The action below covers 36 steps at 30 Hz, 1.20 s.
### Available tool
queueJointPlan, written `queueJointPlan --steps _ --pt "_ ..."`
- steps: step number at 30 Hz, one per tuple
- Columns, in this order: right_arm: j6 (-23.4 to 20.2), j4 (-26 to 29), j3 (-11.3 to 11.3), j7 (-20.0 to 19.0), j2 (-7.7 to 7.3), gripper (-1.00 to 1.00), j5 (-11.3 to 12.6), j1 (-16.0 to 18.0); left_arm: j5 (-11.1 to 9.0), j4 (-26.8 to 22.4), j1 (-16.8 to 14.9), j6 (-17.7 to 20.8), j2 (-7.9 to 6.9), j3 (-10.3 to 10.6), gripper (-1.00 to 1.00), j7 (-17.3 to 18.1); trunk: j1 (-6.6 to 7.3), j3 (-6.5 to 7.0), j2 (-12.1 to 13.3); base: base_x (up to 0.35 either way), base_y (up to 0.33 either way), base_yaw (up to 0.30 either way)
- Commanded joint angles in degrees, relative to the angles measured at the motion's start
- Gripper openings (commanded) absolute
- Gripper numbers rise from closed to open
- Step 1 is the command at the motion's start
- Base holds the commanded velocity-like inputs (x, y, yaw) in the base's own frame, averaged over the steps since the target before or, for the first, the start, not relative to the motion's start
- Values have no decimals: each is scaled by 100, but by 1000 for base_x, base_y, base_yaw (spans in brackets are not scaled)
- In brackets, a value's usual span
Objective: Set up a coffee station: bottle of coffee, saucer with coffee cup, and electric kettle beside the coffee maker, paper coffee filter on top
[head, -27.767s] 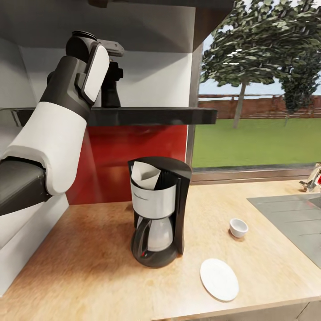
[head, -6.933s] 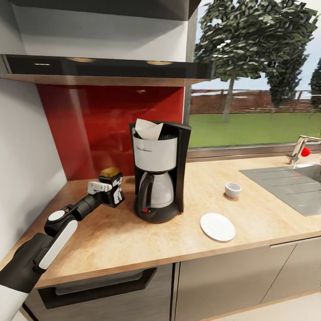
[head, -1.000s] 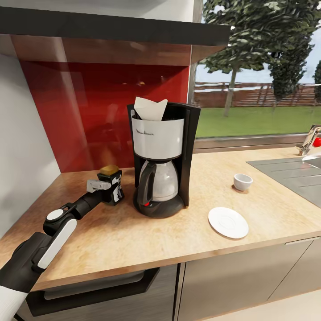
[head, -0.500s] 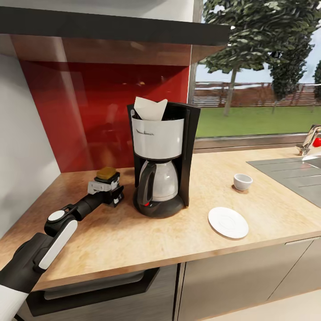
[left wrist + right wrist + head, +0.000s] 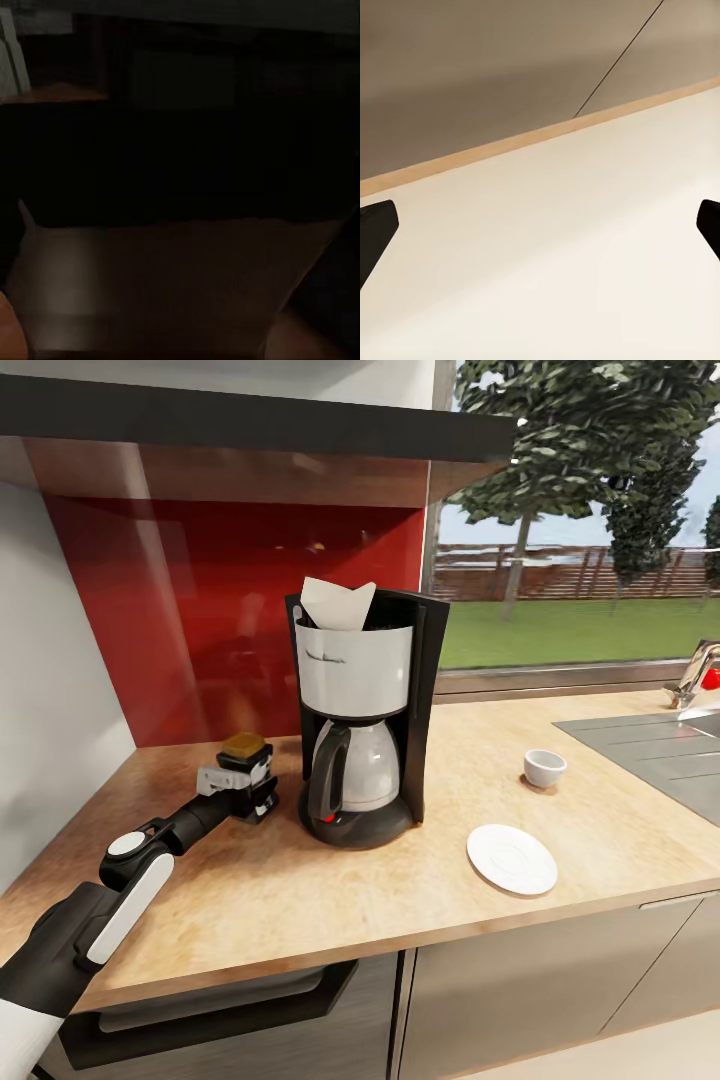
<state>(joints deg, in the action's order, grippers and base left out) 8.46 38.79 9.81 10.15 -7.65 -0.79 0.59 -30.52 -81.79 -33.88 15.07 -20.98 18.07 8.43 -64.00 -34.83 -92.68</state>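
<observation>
The coffee maker (image 5: 362,730) stands on the tabletop (image 5: 300,900) below the shelf (image 5: 250,425); its white upper body carries a line of small dark script, too small to read. A red switch shows on its base, and the filter (image 5: 338,604) sits upright in its top. The bottle (image 5: 247,775), dark with a golden-brown cap, stands on the tabletop just beside the coffee maker, on the side toward the white wall. The left claw (image 5: 250,788) is at the bottle, with fingers (image 5: 264,788) against its sides; it appears closed on the bottle. The cup (image 5: 545,768) stands on the tabletop well apart from the coffee maker, toward the sink (image 5: 660,750). The saucer (image 5: 512,859) lies bare nearer the front edge, between the coffee maker and the sink and apart from the cup. The left wrist view is nearly black, with only a dim brown surface, so it gives no check of the grip. The right wrist view shows the right claw (image 5: 540,225) with its two dark fingertips (image 5: 375,229) spread wide and nothing between them, over a pale floor (image 5: 555,270) and a grey cabinet front (image 5: 510,67).
</observation>
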Motion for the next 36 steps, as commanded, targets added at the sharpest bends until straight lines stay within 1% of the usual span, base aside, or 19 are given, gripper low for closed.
queueJointPlan --steps 1,19,28,36 --pt "16 -3 1 14 0 100 -8 3 -56 -4 -4 31 -4 4 100 0 0 -6 -3 0 0 0" --pt "16 -3 1 14 0 100 -8 5 -56 -4 -4 31 -6 4 100 0 0 -6 -3 -8 0 0" --pt "16 -3 0 14 0 100 -8 3 -56 -4 -4 31 -4 4 100 0 0 -6 -3 -152 0 0" --pt "16 -3 -5 14 0 100 -8 5 -52 -4 -4 31 -5 4 100 0 0 -6 -3 -305 0 0"
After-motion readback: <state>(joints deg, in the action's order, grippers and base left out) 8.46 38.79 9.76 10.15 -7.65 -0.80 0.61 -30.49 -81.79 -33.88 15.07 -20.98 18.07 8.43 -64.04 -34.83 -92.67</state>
